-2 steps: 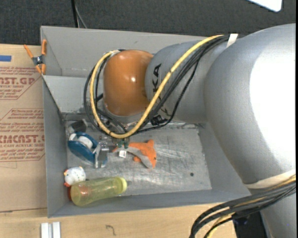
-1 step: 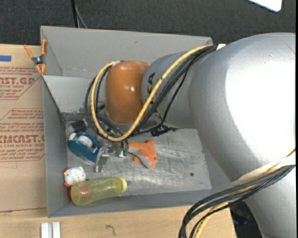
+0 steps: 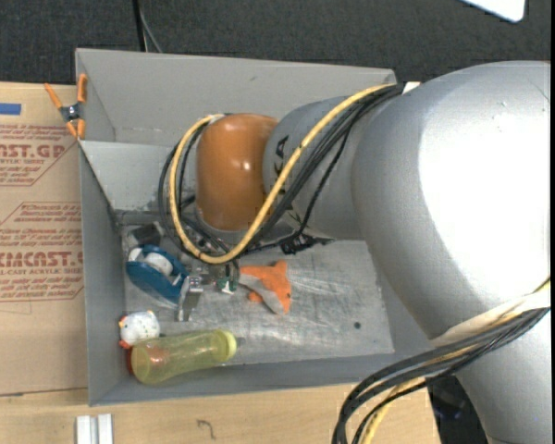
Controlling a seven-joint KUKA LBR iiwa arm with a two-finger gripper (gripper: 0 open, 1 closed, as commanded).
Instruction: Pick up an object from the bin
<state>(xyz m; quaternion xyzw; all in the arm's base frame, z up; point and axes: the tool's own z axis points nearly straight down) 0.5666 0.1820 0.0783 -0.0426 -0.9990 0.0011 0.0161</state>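
Blue object (image 3: 155, 274) aslant, beside claw (image 3: 191, 296)

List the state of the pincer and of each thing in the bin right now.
pincer: down in the bin, between the blue-and-white thing and the orange thing
blue-and-white thing: lying by the left wall, apart from the bottle
orange thing: lying flat, mid-floor
yellow bottle: on its side, along the near wall
white toy: beside the bottle's left end
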